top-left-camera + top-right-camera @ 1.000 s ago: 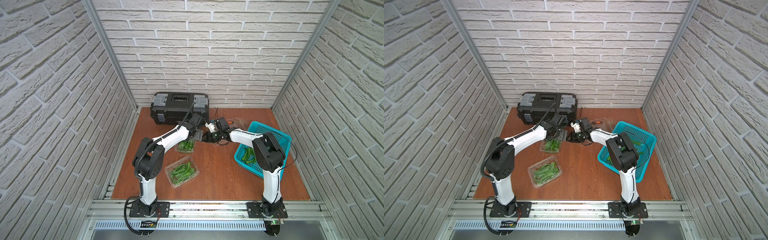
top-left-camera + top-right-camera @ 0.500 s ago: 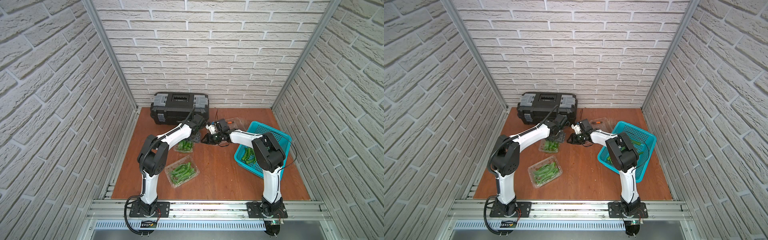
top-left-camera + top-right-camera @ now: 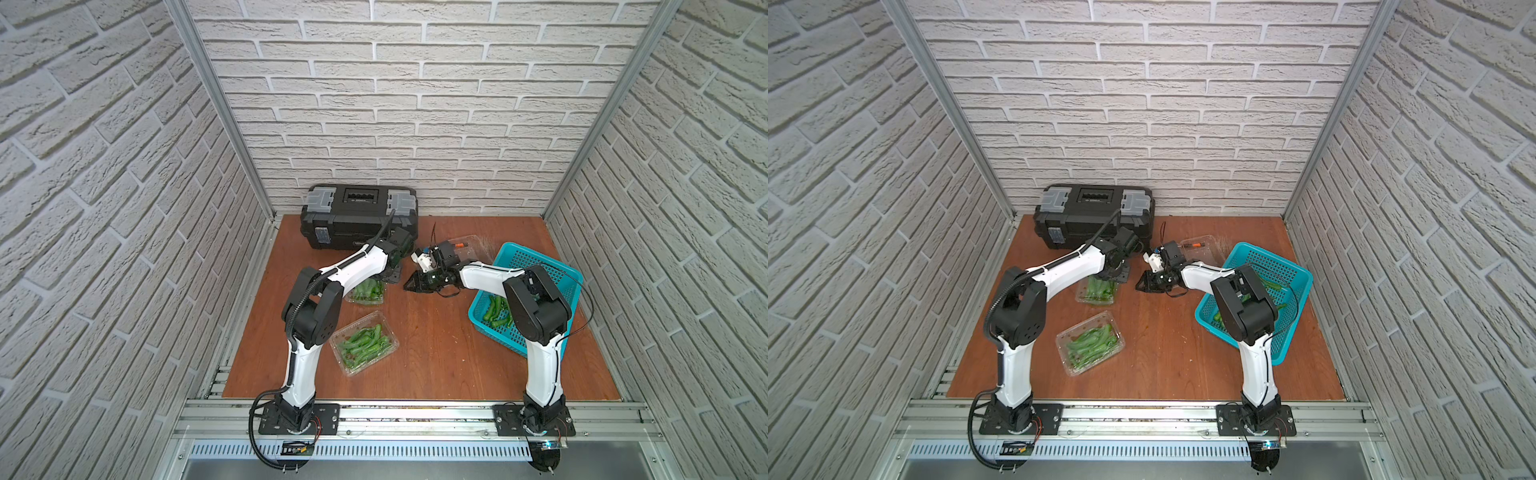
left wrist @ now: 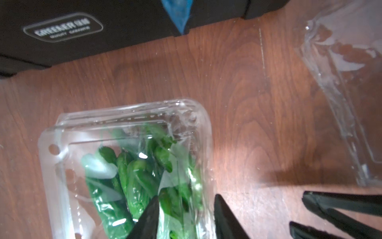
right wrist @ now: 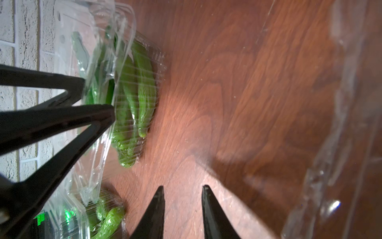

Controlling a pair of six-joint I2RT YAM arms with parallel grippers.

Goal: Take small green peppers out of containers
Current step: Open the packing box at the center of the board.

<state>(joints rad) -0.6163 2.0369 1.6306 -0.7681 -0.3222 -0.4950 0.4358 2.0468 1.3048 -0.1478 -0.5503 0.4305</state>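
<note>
Here, left gripper (image 4: 186,196) straddles rim of container (image 4: 124,115), small green peppers (image 4: 132,175) inside, under one jaw; clamped or not, we cannot tell. Right gripper (image 5: 183,186) slightly parted, empty, over table (image 5: 248,103) just beside container.

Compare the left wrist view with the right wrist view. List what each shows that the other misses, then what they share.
Only the left wrist view: the large black plastic toolbox with its label.

Only the right wrist view: the white brick wall and a second clear plastic clamshell container of small glossy green peppers.

Both: the pepper-filled clear clamshell box, the left gripper straddling its edge, the right gripper with jaws apart over the brown wooden table, and an empty clear clamshell.
</note>
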